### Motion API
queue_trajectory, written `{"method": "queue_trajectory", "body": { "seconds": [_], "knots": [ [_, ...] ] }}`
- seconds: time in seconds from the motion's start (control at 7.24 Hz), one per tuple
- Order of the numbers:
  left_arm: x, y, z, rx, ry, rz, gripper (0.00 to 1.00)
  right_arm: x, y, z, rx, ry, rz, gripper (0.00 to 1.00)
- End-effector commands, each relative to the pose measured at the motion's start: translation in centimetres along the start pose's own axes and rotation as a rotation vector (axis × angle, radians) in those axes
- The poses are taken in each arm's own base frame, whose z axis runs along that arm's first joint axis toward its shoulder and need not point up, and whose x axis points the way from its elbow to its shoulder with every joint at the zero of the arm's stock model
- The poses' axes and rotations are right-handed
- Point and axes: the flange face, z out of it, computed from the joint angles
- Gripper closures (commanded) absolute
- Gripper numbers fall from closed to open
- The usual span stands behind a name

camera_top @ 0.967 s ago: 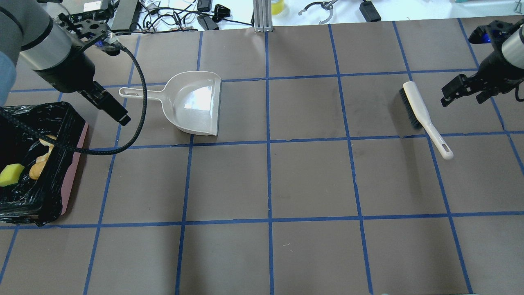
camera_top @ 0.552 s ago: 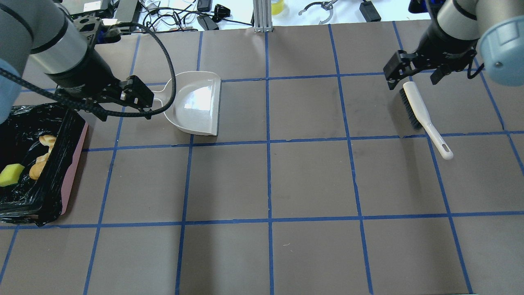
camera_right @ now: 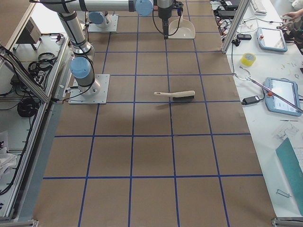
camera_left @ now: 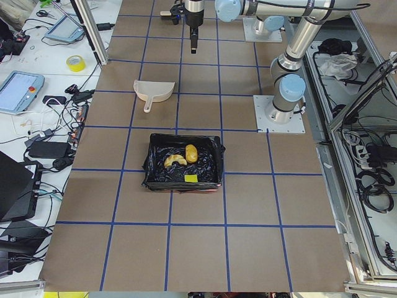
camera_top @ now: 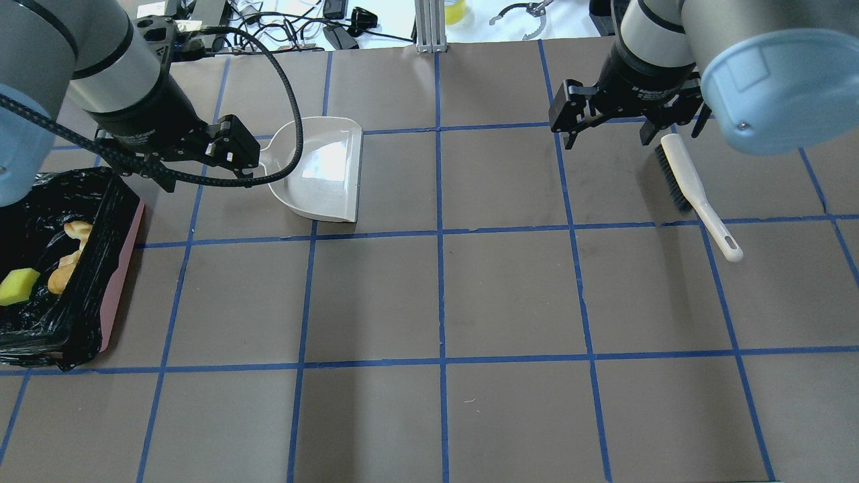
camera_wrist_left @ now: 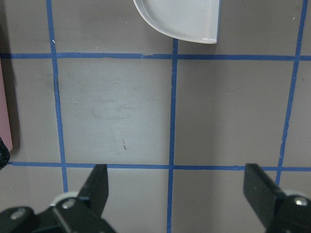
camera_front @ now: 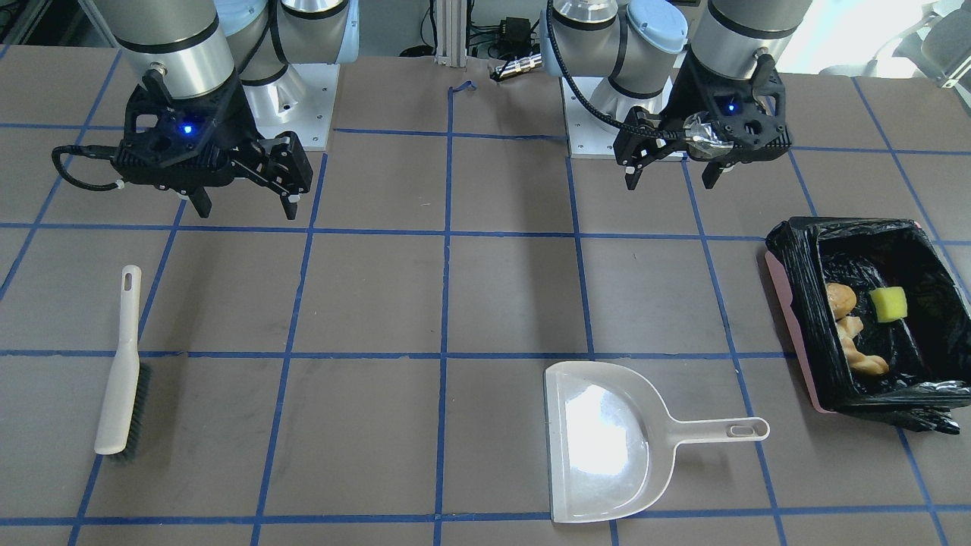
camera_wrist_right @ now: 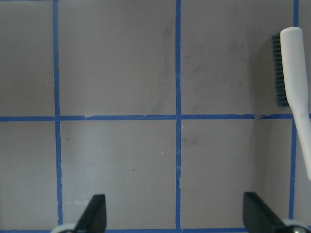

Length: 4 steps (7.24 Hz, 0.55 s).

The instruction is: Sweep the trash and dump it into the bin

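The bin, pink-sided with a black bag, stands at the table's left end; it also shows in the front view. In it lie the orange-brown lump, the yellow wedge and the cream crescent. The pale dustpan lies empty on the table. The brush lies at the right. My left gripper is open and empty, raised over bare table on my side of the dustpan, whose handle it hides in the overhead view. My right gripper is open and empty, raised over bare table left of the brush and nearer me.
Cables, a yellow tape roll and an aluminium post sit beyond the table's far edge. The two arm bases stand at the robot's side. Blue tape lines grid the brown table.
My right arm has swung in from the table's right edge to above the bare table left of the brush and nearer me. My left gripper has turned and moved over bare table on my side of the dustpan. Dustpan, brush and bin have not moved.
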Motion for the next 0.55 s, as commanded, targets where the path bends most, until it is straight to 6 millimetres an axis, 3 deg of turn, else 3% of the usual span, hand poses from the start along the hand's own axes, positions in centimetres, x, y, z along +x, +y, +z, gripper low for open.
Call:
{"method": "queue_trajectory", "body": {
  "seconds": [0.0, 0.41],
  "knots": [
    [-0.59, -0.11, 0.24, 0.001, 0.001, -0.027, 0.0, -0.04, 0.25, -0.5, -0.037, 0.003, 0.0, 0.0],
    [-0.67, -0.11, 0.38, -0.001, -0.001, -0.016, 0.0, -0.05, 0.16, -0.76, -0.024, 0.0, -0.017, 0.0]
  ]
}}
